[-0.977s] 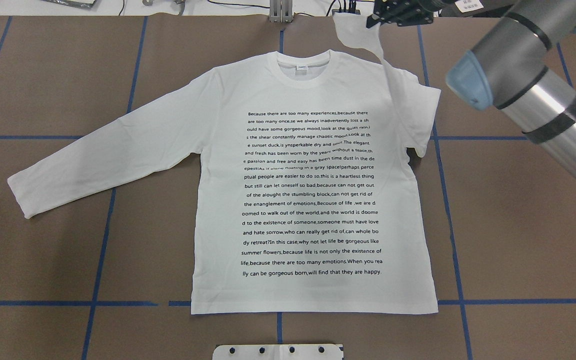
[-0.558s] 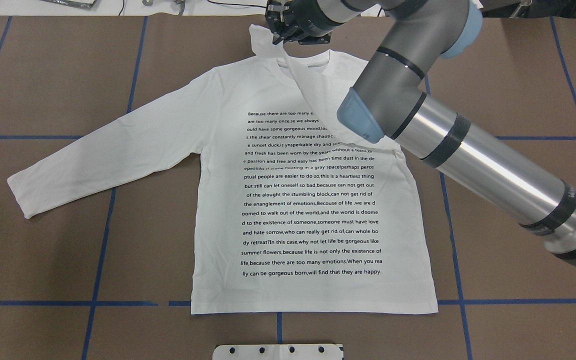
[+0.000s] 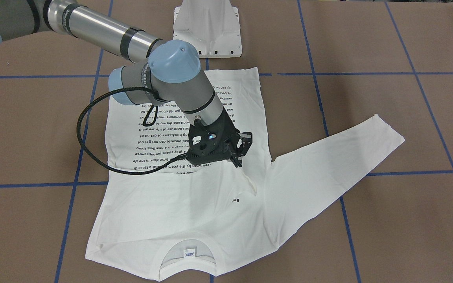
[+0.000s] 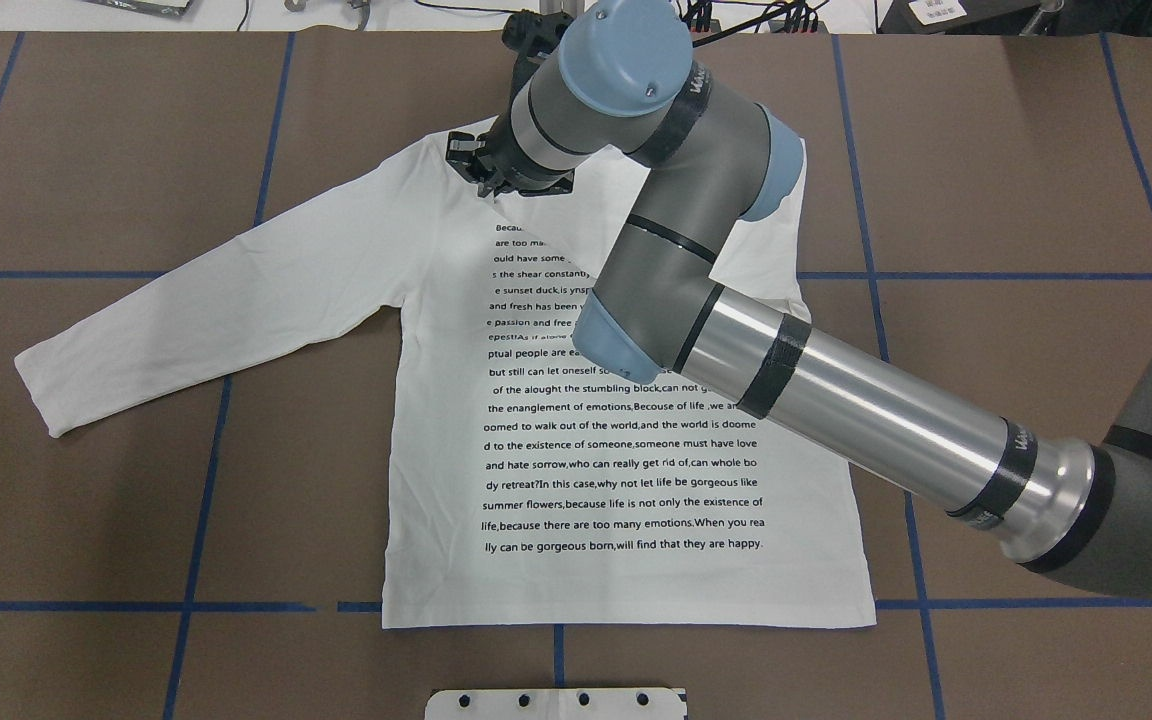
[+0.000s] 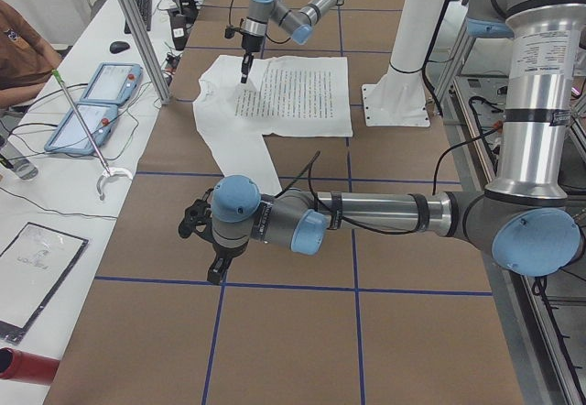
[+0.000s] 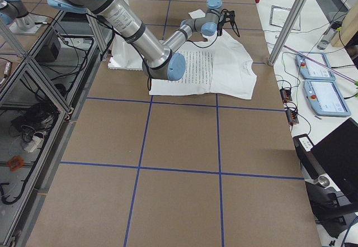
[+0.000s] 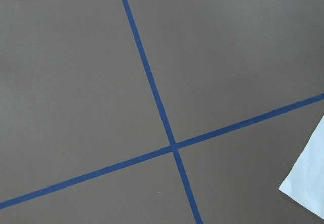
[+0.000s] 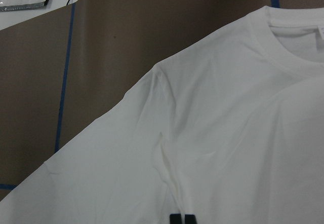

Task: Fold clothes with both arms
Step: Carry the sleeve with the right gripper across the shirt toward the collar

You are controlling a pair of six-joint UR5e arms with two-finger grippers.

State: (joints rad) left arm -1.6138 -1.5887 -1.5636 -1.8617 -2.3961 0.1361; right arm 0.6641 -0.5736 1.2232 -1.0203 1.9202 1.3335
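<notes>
since a second ago the right arm (image 4: 836, 420) has swung from the far right corner across the chest, carrying the right sleeve (image 3: 163, 204) with it. that sleeve now lies folded over the upper print.

right end effector (image 3: 239, 159): tip down on the cloth by the shirt's left shoulder. it pinches the fabric. left end effector (image 5: 212, 266): low over bare tabletop (image 4: 86, 500), grip state cannot be told. its wrist view shows blue tape (image 7: 152, 82) and a white cloth corner at the frame edge.

shirt (image 4: 626, 580) lies flat, print up. hem on the robot side of the right end effector, collar (image 3: 187, 271) beyond it, left sleeve (image 4: 206, 320) running out to its left.

step, as judged: first sleeve fold, at the lay-down. next move calls for letting go, then a straight lift so the fold isn't dragged. the left arm then takes the left sleeve.

writing: text block (image 4: 626, 445) partly covered. legible lines include "of the enanglement of emotions,Because of life ,we are d" and "lly can be gorgeous born,will find that they are happy." neck label (image 3: 189, 252) has a blue mark, too small to read.
</notes>
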